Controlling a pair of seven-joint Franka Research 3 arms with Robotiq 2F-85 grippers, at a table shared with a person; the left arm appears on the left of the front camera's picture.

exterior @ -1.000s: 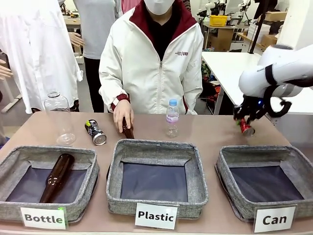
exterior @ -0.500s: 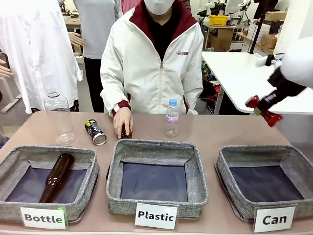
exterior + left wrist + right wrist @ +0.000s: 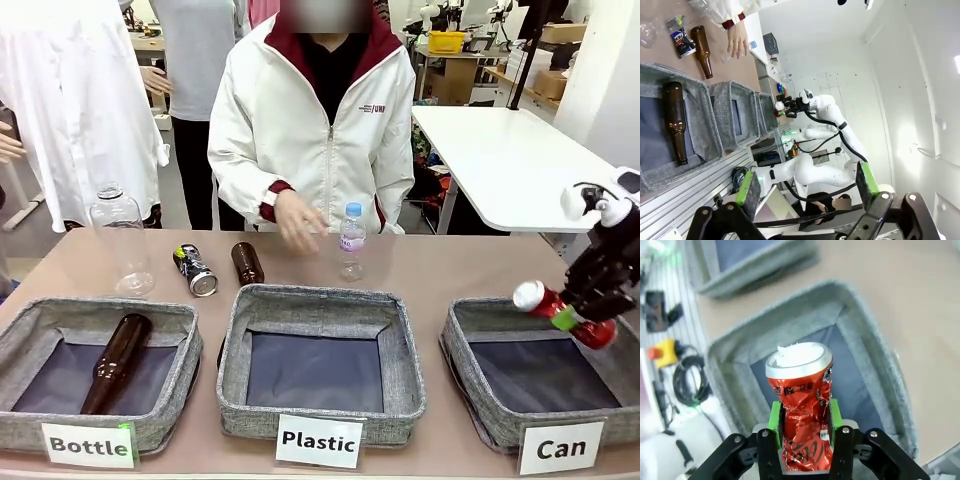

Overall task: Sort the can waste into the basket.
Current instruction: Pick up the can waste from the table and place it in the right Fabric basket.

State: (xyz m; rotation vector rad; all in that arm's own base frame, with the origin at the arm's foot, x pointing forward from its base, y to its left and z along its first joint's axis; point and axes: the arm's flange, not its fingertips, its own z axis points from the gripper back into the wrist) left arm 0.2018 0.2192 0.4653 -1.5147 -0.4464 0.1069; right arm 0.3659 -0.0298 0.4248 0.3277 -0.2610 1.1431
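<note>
The right hand (image 3: 572,316) is closed on the crushed red can (image 3: 543,299), its 2 green pads pressed against the dented sides, as the right wrist view shows (image 3: 805,421). The can (image 3: 800,385) hangs in the air, tilted with its silver end toward the middle of the tabletop (image 3: 440,265), over the grey basket (image 3: 466,312) that carries the white "Can" card (image 3: 562,447). From the wrist, that basket's rim (image 3: 860,335) and dark lining lie straight beyond the can, which touches neither. The left hand (image 3: 807,183) stands wide open with nothing between its fingers, raised off to the side. The black can (image 3: 195,270) lies on its side on the tabletop behind the "Bottle" basket (image 3: 175,312), just beside a brown bottle (image 3: 246,262) lying next to it. The person's hand (image 3: 297,220) hovers above the tabletop near a small clear water bottle (image 3: 352,240) that stands upright. A large clear bottle (image 3: 120,240) stands at the far left. 1 brown bottle (image 3: 115,360) lies in the "Bottle" basket.
</note>
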